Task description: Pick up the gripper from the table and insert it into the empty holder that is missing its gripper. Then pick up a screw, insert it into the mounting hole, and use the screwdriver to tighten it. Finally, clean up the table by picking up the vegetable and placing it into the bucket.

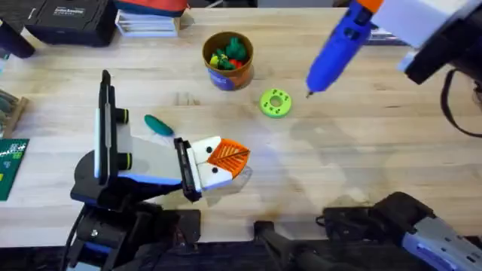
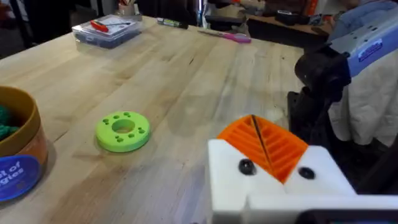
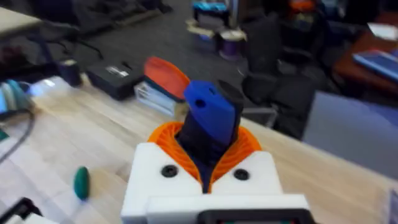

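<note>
one screwdriver [image 1: 336, 50], one bucket [image 1: 227, 74] (one vegetable [image 1: 159, 125])

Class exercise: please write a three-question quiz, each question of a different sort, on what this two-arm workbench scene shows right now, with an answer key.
1. True or false: the teal vegetable already lies inside the bucket.
2. Which tool does the right end effector hold?
A. the blue screwdriver
B. a marker pen
C. the lime-green ring
3. Fill in: the lime-green ring lies on the table between the bucket and the tip of the ____.

Key
1. False; it lies on the table beside the left arm.
2. A
3. screwdriver
</note>
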Robot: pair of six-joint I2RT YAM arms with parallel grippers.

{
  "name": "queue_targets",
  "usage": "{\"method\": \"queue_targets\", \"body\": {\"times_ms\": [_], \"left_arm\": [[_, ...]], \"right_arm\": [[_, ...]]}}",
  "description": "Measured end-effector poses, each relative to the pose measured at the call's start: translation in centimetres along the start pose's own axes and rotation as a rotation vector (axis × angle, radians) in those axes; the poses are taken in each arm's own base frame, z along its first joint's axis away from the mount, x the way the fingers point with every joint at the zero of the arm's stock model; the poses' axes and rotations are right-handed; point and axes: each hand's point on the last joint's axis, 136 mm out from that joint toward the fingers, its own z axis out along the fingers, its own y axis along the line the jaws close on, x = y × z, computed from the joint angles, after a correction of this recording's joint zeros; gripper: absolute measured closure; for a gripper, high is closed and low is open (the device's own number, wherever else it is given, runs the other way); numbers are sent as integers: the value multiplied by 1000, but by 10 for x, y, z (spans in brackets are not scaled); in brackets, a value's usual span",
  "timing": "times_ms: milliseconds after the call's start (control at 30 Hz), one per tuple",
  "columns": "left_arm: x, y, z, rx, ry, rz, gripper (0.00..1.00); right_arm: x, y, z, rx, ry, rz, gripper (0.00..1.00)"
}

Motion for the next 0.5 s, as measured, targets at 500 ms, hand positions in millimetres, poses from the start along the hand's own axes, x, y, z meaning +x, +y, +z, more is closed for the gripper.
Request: {"method": "queue_targets", "body": {"times_ms": [500], "left_arm": [[0, 0, 0, 0, 0, 0, 996]], "right_arm": [[-22, 114, 12, -385, -217, 6, 974]]}}
